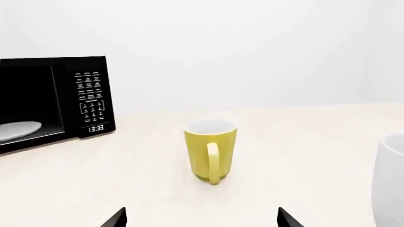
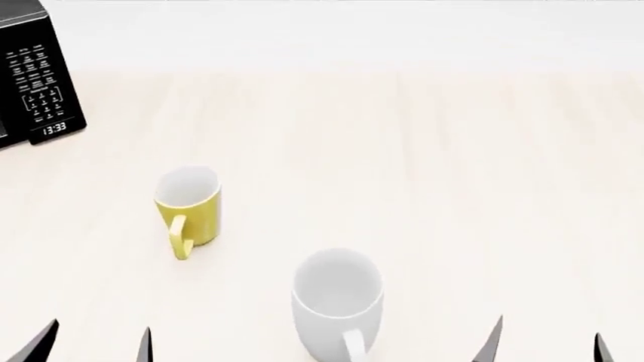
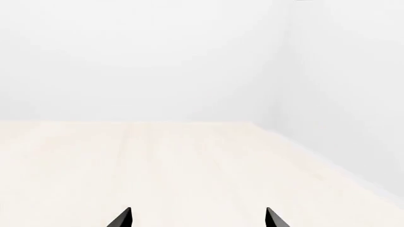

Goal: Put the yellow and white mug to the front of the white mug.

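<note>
Microwave [image 2: 30, 75] at far left of the table [image 2: 453, 151], door open, a pale plate [image 1: 16, 130] inside; its display reads 13:33; keypad lettering above it too small to read. Yellow and white mug [image 2: 189, 207] upright on the table, left of centre in my head view, handle turned toward me, white inside; no print or label seen on it. White mug [image 2: 337, 302] upright, nearer to me and to the right of the yellow one, the two apart; handle also toward me; plain, no marking. My left gripper [image 2: 96, 343] low at the near left edge, jaws spread, nothing between them; yellow mug ahead of it, not touched. My right gripper [image 2: 544, 339] at the near right, jaws spread, nothing held; bare tabletop and white wall before it.
</note>
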### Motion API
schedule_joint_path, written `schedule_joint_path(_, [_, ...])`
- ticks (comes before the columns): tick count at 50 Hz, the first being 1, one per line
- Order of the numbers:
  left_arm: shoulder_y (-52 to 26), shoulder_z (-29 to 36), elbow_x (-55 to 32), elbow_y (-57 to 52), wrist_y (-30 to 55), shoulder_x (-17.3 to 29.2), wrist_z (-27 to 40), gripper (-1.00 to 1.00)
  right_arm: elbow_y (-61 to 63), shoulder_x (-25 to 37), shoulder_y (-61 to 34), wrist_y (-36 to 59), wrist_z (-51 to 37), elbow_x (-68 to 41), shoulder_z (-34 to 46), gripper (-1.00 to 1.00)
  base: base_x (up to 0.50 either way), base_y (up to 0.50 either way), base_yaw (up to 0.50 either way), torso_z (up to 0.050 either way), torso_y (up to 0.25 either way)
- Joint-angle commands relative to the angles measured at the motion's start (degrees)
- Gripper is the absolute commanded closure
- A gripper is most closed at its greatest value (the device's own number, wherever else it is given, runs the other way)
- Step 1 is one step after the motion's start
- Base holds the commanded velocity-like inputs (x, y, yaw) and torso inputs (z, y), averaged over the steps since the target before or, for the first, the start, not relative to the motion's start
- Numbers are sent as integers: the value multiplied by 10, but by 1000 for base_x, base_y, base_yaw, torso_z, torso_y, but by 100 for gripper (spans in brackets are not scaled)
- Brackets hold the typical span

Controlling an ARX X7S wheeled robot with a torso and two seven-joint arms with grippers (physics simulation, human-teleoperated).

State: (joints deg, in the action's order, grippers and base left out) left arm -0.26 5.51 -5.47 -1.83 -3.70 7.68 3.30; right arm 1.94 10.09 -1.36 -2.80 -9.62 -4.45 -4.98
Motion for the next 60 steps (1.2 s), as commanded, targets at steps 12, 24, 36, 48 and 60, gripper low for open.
schedule_joint_path(12, [-3,8,-19,9,-4,9,3,-100,9,5,1,11,-24,31,20,-100,500,0,0,0,0])
schedule_joint_path(24, [-5,12,-24,10,-5,13,7,-100,17,6,1,31,-21,9,20,-100,477,-143,0,0,0])
schedule_joint_path(36, [-5,17,-29,11,-5,16,11,-100,13,5,0,26,-34,15,23,-100,66,-55,0,0,1])
schedule_joint_path(48, [-5,20,-32,9,-4,20,17,-100,13,9,0,24,-37,15,29,-100,0,0,0,0,0])
schedule_joint_path(60, [-18,29,-31,35,38,23,25,-100,9,11,-2,28,-43,16,35,-100,0,0,0,0,0])
